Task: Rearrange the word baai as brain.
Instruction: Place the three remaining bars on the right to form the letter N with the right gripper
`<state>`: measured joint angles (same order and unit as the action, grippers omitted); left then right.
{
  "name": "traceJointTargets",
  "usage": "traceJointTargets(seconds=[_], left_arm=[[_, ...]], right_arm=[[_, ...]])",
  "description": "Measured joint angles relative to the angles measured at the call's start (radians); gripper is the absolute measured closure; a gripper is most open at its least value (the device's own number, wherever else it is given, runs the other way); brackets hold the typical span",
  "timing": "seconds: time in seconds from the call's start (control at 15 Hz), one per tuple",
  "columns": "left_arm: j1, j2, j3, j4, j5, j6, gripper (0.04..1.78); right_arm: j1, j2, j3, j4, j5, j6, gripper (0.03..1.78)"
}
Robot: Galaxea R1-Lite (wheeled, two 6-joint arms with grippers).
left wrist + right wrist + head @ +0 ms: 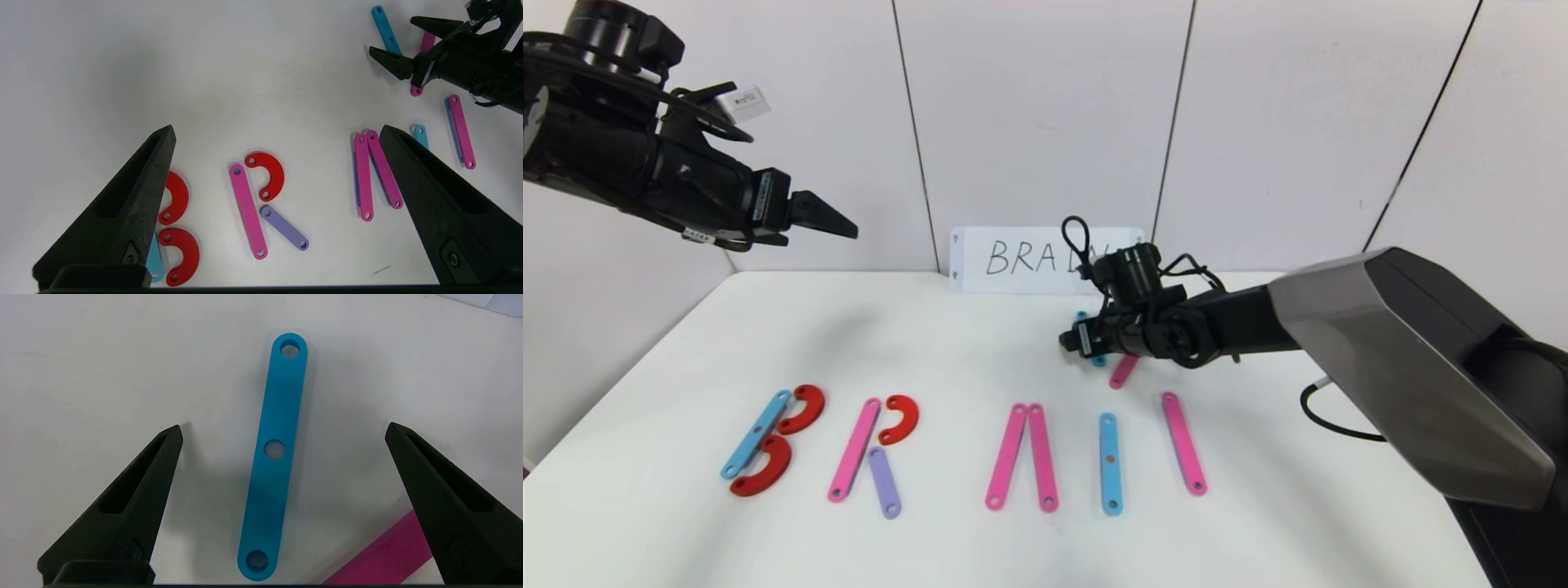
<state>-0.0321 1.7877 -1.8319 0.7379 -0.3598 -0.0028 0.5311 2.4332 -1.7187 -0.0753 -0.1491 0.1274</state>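
while the left pincer (845,224) hangs open at upper left, the right pincer (282,506) spreads open straddling a spare blue bar (273,457) at centre frame, above the unfinished word brain (964,445) on the bench (1298,523).

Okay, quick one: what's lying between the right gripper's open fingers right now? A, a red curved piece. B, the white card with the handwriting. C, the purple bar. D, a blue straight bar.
D: the right wrist view shows the right gripper open, its fingers either side of a blue straight bar lying flat on the table, not yet gripped.
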Motion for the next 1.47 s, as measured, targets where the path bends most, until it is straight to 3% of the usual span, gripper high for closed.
traceJointTargets(seconds=[0.27, 0.53, 0.73, 1.47], left_arm=[[-0.001, 0.0, 0.0, 0.0, 0.0, 0.0, 0.08], [-0.001, 0.0, 0.0, 0.0, 0.0, 0.0, 0.08], [-0.001, 0.0, 0.0, 0.0, 0.0, 0.0, 0.08], [-0.001, -0.001, 0.0, 0.0, 0.0, 0.0, 0.08]], right_arm=[[0.002, 0.009, -0.005, -0.005, 0.0, 0.001, 0.41], [0.002, 0.014, -0.006, -0.007, 0.0, 0.003, 1.13], [0.002, 0.019, -0.006, -0.009, 0.0, 0.005, 1.51], [-0.009, -0.038, 0.003, 0.013, -0.001, 0.009, 1.54]])
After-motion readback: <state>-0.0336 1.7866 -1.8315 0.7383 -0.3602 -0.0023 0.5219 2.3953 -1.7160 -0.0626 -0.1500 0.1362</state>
